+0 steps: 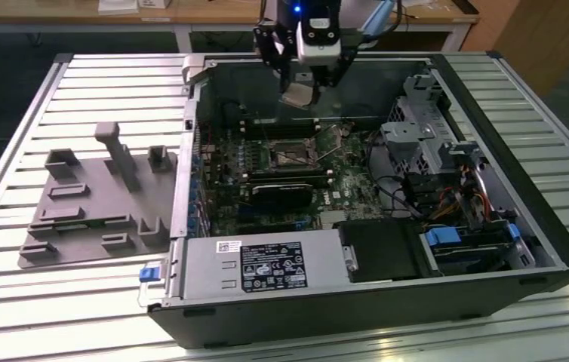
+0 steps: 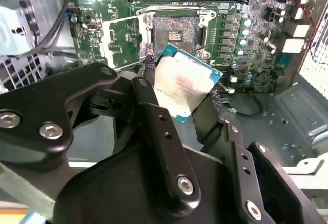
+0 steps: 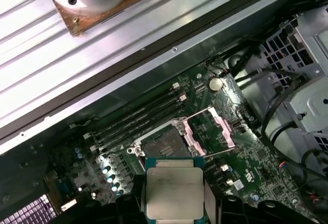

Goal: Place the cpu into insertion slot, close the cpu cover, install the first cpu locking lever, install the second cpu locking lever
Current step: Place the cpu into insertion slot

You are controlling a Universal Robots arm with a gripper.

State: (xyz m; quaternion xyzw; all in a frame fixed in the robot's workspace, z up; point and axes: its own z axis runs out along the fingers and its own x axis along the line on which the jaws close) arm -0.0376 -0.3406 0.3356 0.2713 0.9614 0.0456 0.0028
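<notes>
"Holding anything, that gripper [image 2: 180,95]?"

"Yes. Its fingers [image 2: 151,106] are closed on two opposite edges of the cpu [image 2: 185,80], which hangs tilted in the air above the green motherboard [image 3: 241,172]. In the first wrist view the fingertips are cut off by the picture's edge."

"And the insertion slot [image 3: 163,143]?"

"Bare and dark. The cpu cover [image 3: 190,138] stands swung open beside it. The locking levers are thin but visible. In the exterior view the gripper leaves most of the chip visible."
</notes>
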